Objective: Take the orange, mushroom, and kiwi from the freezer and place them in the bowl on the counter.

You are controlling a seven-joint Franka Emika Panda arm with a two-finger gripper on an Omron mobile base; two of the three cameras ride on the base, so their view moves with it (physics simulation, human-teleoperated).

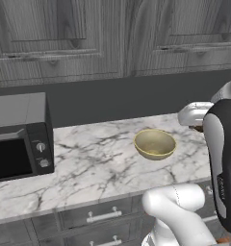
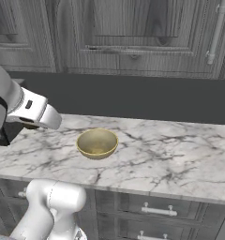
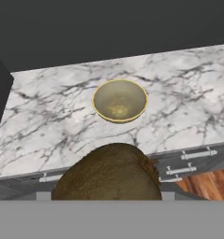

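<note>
A dark olive-brown kiwi sits between my fingers at the bottom of the hand view and hides the tips; my gripper is shut on it. The hand hangs in the air on the near side of the counter, looking down at the yellowish-tan bowl. From the base, the gripper shows to the right of the bowl, and in the other base view the gripper shows to the left of the bowl. Nothing lies in the bowl. The orange, the mushroom and the freezer are out of view.
A black microwave stands on the counter to the bowl's left. Dark grey drawers with silver handles run below the marble edge. Grey wall cabinets hang above. Open marble lies right of the bowl.
</note>
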